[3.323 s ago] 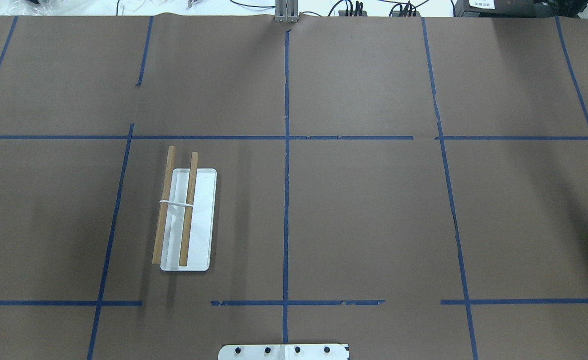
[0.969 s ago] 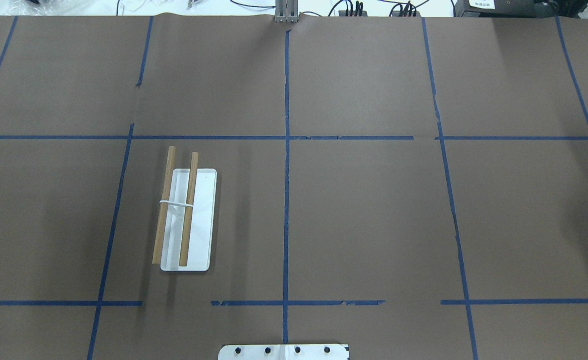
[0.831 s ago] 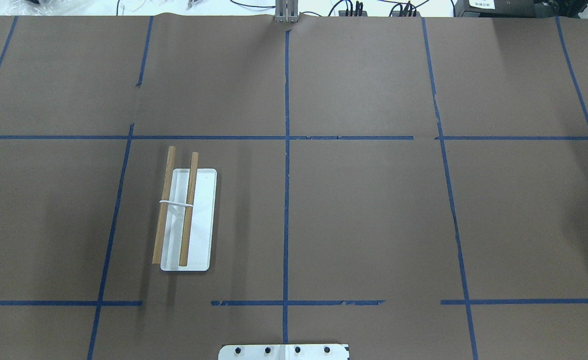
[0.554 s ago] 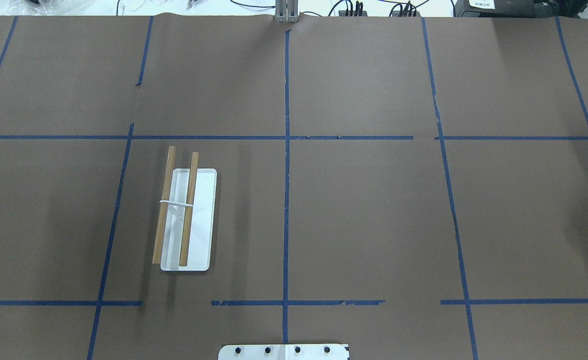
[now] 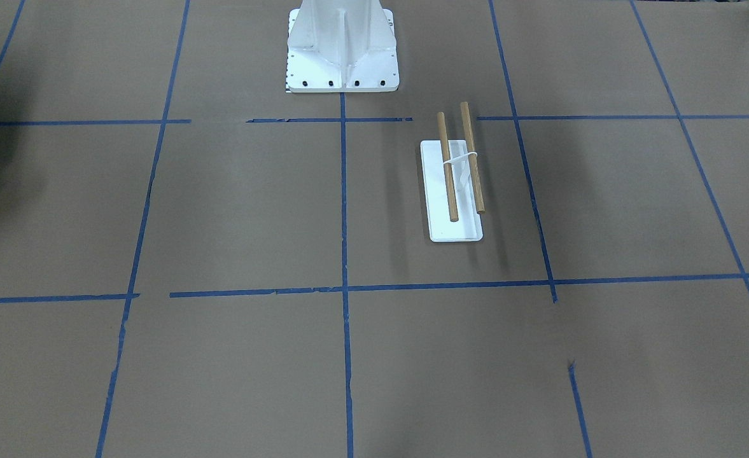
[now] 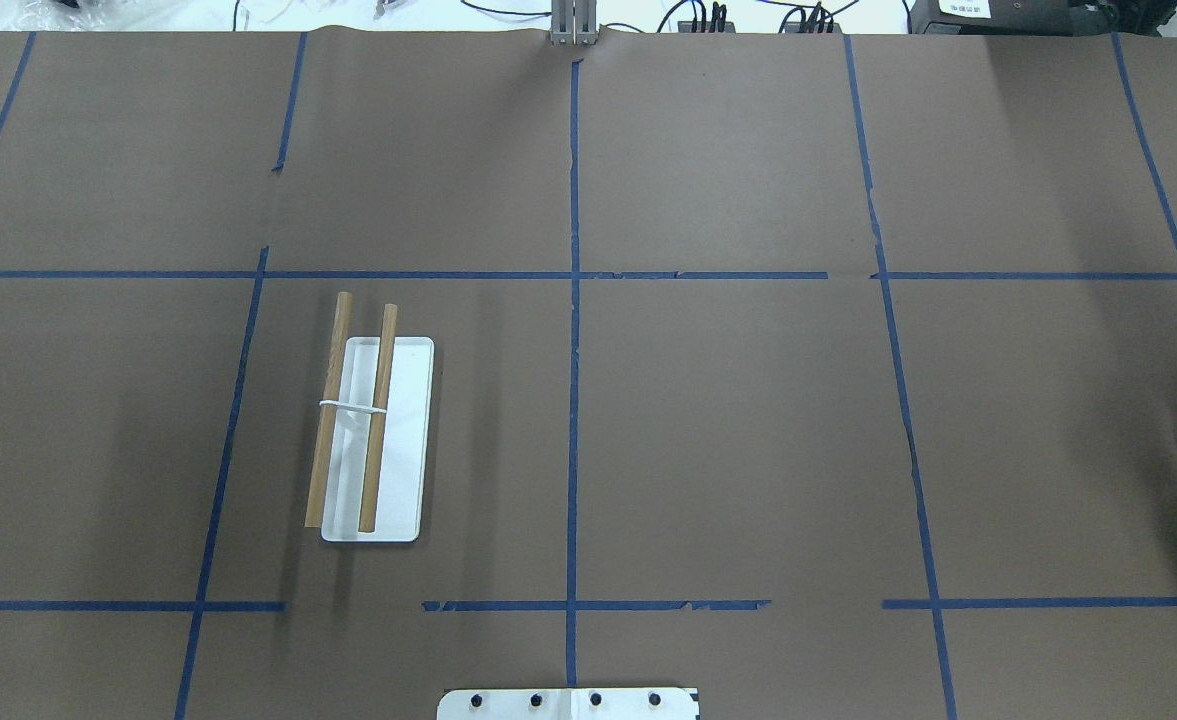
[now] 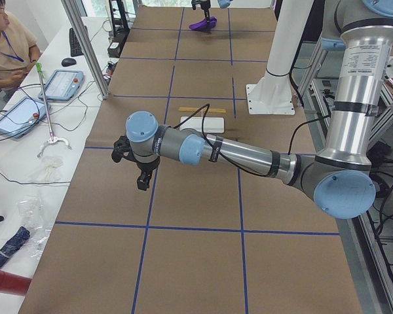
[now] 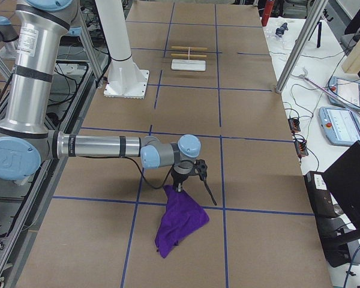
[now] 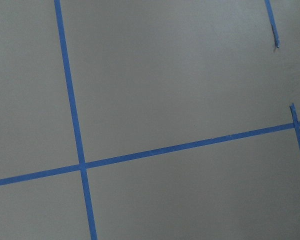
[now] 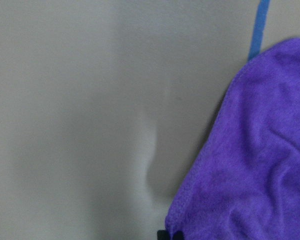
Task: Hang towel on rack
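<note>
The robot is working, I judge, on the carrying step of the task. The rack (image 6: 373, 420) is standing on the tabletop (image 6: 748, 450) with both wooden bars bare, so nothing is hanging on it yet. The purple towel (image 8: 180, 222) is well apart from the rack, far over on the robot's right side, and it is hanging down in folds from under the right hand (image 8: 183, 183). I cannot tell if its lower corner is touching the tabletop. The towel is seeming to hang from this hand, and the fingers are clamped on it. The left hand (image 7: 141, 176) is hovering with nothing in it, on the other side of the rack and also apart from it; if its fingers are apart or together I cannot tell. The next move is probably asking the right arm to lift the towel higher than the bars, bring it across to the rack and lay it over one bar so that both ends are falling down evenly.
</note>
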`<state>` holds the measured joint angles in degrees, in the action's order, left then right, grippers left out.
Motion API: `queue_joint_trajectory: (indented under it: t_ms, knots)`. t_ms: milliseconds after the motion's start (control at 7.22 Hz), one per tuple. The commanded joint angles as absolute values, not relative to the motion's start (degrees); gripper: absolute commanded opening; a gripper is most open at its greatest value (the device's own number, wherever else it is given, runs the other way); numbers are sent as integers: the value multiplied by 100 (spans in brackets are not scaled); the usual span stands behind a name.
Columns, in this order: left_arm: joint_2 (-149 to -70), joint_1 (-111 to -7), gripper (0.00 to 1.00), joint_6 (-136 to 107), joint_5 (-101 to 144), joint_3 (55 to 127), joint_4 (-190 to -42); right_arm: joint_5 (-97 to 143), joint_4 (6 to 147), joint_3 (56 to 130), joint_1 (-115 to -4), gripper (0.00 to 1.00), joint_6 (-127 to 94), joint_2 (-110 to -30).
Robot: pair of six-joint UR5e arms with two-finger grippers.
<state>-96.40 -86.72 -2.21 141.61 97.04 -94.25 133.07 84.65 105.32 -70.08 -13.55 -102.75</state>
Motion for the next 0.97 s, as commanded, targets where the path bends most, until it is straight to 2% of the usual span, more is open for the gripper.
queue_joint_trajectory:
  t_ms: [0, 138, 277, 415, 554, 831]
  knots:
    - [-9650, -8396, 100, -777, 14629, 9685, -10341, 13805, 9290, 11749, -7049, 0, -2900, -9445]
    - [-9720, -7872, 100, -2079, 14877, 9790, -10701, 14260, 9290, 11690, -6944, 0, -3840, -8656]
    - [-9782, -7588, 94, -3258, 14871, 9730, -11566, 14360, 9290, 11672, -6761, 0, -4520, -8031]
    - [-9930, -7115, 93, -4401, 14871, 9634, -12454, 14292, 9273, 11550, -6254, 0, -5597, -7250]
    - [-10306, -6893, 93, -5482, 14871, 9476, -12898, 14178, 9229, 11114, -5840, 0, -6669, -6303]
    - [-11176, -6323, 95, -7095, 14854, 9098, -12972, 13555, 8967, 10603, -5180, 0, -7303, -5244]
